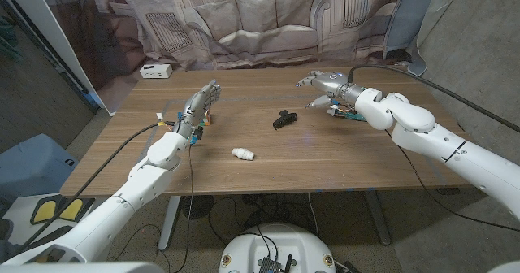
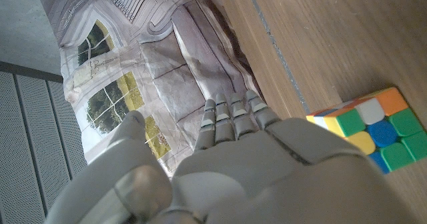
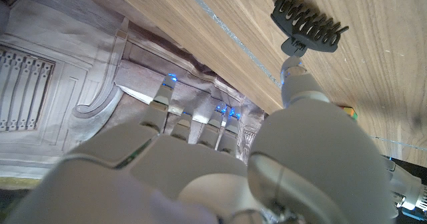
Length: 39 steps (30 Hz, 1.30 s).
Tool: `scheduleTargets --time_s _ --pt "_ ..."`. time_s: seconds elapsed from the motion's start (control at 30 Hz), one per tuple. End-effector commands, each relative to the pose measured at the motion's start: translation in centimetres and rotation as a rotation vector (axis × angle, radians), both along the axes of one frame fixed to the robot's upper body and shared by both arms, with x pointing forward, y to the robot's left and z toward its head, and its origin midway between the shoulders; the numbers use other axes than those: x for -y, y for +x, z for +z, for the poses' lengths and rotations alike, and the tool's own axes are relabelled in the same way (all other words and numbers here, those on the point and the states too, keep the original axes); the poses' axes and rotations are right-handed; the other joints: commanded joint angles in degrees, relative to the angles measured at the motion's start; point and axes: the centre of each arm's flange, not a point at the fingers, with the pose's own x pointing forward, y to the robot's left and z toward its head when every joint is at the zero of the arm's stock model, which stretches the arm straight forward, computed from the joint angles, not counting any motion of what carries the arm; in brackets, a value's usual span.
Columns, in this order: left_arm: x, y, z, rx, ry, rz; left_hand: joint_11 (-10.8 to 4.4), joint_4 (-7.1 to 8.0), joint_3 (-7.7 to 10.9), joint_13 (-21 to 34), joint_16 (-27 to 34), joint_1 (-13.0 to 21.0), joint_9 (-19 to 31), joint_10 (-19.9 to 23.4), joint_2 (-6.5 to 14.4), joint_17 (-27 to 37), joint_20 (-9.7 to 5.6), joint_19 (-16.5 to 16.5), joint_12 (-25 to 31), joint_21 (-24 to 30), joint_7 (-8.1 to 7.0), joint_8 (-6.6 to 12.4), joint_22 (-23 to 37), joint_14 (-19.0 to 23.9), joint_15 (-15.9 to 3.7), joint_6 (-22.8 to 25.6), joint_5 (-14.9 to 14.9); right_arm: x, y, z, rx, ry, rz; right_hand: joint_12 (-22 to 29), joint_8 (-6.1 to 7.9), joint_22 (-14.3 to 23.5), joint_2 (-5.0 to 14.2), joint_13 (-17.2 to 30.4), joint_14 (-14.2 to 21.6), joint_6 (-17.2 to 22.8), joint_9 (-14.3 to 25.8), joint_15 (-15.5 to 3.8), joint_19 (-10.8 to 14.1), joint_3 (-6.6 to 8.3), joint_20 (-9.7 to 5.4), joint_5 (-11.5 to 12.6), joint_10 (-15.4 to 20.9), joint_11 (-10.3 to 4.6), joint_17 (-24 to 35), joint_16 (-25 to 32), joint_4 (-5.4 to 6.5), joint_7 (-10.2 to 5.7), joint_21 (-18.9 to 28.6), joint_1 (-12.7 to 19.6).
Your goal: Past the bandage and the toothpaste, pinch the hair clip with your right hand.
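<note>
The small black toothed plastic hair clip (image 1: 284, 119) lies on its side near the middle of the wooden table (image 1: 325, 155), free of any grip, and serves as the landmark here. Toward the robot from the clip lies a small white tube-like item (image 1: 243, 153), probably the toothpaste or the bandage the task names; I cannot tell which. To the clip's right, the right hand (image 1: 323, 86) hovers above the table with its fingers spread and slightly curled, holding nothing; it seems poised this way so that thumb and finger can come down around the clip. In the right wrist view the clip (image 3: 309, 23) sits just past the thumb tip, apart from it, so the pinch is not yet made. A green-edged circuit board is mounted on the hand under the right wrist. Well to the clip's left, the left hand (image 1: 200, 109) stands on its edge, fingers straight and together, empty, likely parked out of the way beside a multicoloured puzzle cube (image 2: 373, 127). Far beyond the clip to the left, a white box (image 1: 156, 71) sits at the table's back edge.
</note>
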Motion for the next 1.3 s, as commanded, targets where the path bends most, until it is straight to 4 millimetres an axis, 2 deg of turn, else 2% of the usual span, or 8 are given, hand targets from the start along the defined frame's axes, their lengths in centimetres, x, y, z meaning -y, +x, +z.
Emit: scheduleTargets --time_s 0.03,0.53,0.9,1.3 --pt "-0.2 -0.4 -0.1 0.018 -0.007 -0.003 -0.05 0.00 0.32 0.1 0.2 -0.2 0.2 0.6 -0.1 0.1 -0.16 0.2 -0.1 0.2 -0.03 0.49 0.3 0.4 -0.13 0.6 -0.1 -1.3 0.4 -0.5 -0.053 -0.047 0.015 0.1 0.55 0.2 -0.13 0.2 0.6 1.0 0.1 0.06 0.1 -0.08 -0.05 0.2 0.4 0.01 0.1 0.2 0.35 0.12 -0.3 -0.2" --pt "0.2 0.0 -0.2 0.010 0.010 -0.034 -0.10 -0.07 0.47 0.1 0.2 -0.2 0.2 0.6 -0.1 0.1 -0.28 0.3 -0.2 0.2 0.00 0.41 0.3 0.5 -0.12 0.6 -0.1 -2.7 0.1 -0.9 -0.055 -0.068 -0.034 0.1 0.44 0.2 -0.10 0.2 1.2 0.9 0.1 -0.05 -0.3 -0.13 -0.08 0.2 0.7 -0.09 0.1 0.4 0.41 0.07 -0.6 -0.2" --pt "-0.1 0.1 -0.2 0.012 0.026 -0.030 -0.11 -0.15 0.57 0.1 0.1 -0.2 0.2 0.5 -0.3 0.1 -0.56 0.3 -0.2 0.2 -0.11 0.29 0.3 0.4 -0.04 0.5 -0.1 -3.4 0.3 -1.2 -0.069 -0.062 -0.055 -0.4 -0.19 0.2 0.38 0.2 1.5 -0.6 0.1 -0.23 -0.3 0.28 -0.13 0.4 0.0 0.06 0.1 0.5 0.18 0.18 -0.6 0.5" --pt "0.2 0.3 -0.1 0.004 0.030 -0.031 -0.14 -0.24 0.68 0.1 0.1 -0.2 0.2 0.6 -0.4 0.1 -0.57 0.3 -0.3 0.2 -0.11 0.28 0.3 0.4 -0.07 0.5 -0.2 -3.6 1.9 -1.5 -0.132 -0.007 -0.023 -0.3 0.12 0.2 0.31 0.2 2.0 0.1 0.1 0.02 -0.4 0.31 -0.10 0.4 0.4 -0.21 0.1 0.6 0.10 -0.18 -0.7 0.7"
